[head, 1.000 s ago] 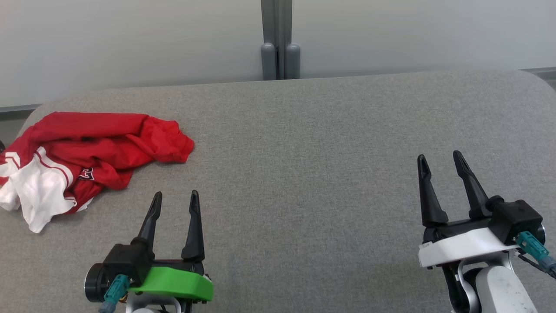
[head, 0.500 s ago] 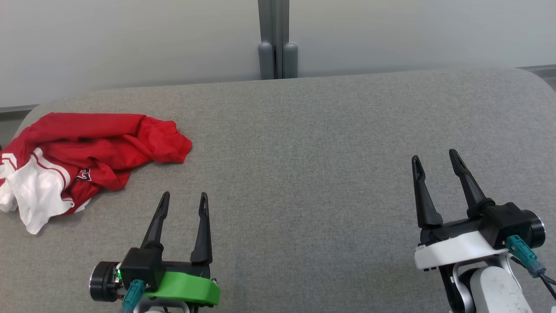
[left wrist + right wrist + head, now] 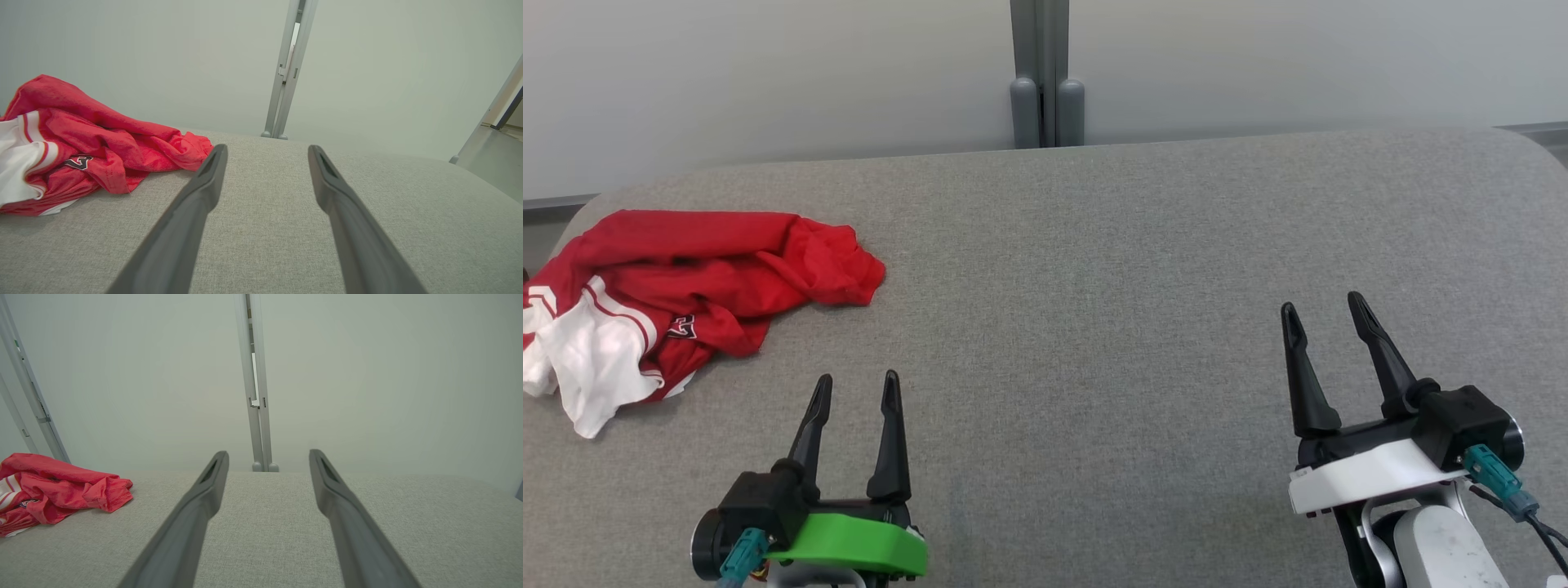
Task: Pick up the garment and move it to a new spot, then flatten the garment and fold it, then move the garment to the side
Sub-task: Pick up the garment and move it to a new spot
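Garment point(image 3: 703, 261) is seen crumpled on the tabletop point(image 3: 1094, 286), ahead and leftward of the left tool point(image 3: 858, 378); that and the right tool point(image 3: 1321, 302) are held spread, empty.

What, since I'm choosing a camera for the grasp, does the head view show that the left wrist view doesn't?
Head view: the right gripper, open and empty, and a green wrist mount. Left wrist view: a slanted grey post at right. Both: the crumpled red-and-white jersey on the grey padded table, the open left gripper, the upright grey post.
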Robot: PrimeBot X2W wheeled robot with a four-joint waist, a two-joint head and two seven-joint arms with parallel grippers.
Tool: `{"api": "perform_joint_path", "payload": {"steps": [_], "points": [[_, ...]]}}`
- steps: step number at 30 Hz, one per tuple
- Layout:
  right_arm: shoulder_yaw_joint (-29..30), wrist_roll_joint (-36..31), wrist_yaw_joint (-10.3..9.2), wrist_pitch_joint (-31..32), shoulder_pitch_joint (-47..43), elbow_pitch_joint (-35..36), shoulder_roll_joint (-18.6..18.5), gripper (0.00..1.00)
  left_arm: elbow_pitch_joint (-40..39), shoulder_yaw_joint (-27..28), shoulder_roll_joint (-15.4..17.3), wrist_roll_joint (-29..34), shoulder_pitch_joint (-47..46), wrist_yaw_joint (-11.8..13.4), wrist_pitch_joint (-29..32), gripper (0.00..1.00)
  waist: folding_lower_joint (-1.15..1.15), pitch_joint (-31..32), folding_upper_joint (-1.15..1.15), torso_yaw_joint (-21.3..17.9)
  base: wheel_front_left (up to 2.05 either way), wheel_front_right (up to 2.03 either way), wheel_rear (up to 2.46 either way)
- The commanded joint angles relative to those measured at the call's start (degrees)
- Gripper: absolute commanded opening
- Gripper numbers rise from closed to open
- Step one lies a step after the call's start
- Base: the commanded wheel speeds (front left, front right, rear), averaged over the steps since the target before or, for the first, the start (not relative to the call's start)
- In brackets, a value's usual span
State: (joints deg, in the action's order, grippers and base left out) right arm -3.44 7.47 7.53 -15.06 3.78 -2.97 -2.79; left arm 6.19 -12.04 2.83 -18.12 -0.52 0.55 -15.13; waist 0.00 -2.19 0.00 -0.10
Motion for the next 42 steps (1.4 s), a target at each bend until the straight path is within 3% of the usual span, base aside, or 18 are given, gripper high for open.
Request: {"api": "perform_joint_path", "payload": {"steps": [1, 8, 14, 28, 42], "points": [[-0.1, 0.3, -0.08, -0.2, -0.4, -0.1, -0.2, 1.0, 0.2, 0.1, 0.1, -0.4, 0.3, 0.0, 0.0, 1.0, 0.0, 0.0, 0.0, 0.0, 0.0, 0.0, 0.0], [0.2, 0.0, -0.08, -0.2, -0.4, -0.3, -0.2, 1.0, 0.5, -0.3, 0.1, -0.5, -0.1, -0.1, 0.0, 1.0, 0.0, 0.0, 0.0, 0.6, 0.0, 0.0, 0.0], [-1.0, -0.4, -0.08, -0.2, -1.3, -0.8, -0.2, 1.0, 1.3, -1.0, 0.1, -0.2, -0.3, 0.6, 0.0, 1.0, 0.0, 0.4, 0.0, 3.7, 0.0, 0.0, 0.0], [-3.0, 0.6, -0.08, -0.2, -2.3, -1.7, -0.2, 1.0, 2.0, 1.9, 0.1, -0.2, 0.9, 2.2, 0.0, 1.0, 0.0, 2.3, 0.0, 16.7, 0.0, 0.0, 0.0], [-6.3, 1.5, -0.08, -0.2, -3.2, -2.5, -0.2, 1.0, 1.9, 6.3, 0.1, 0.4, 2.0, 1.7, 0.0, 1.0, 0.0, 3.3, 0.0, 27.8, 0.0, 0.0, 0.0]]}}
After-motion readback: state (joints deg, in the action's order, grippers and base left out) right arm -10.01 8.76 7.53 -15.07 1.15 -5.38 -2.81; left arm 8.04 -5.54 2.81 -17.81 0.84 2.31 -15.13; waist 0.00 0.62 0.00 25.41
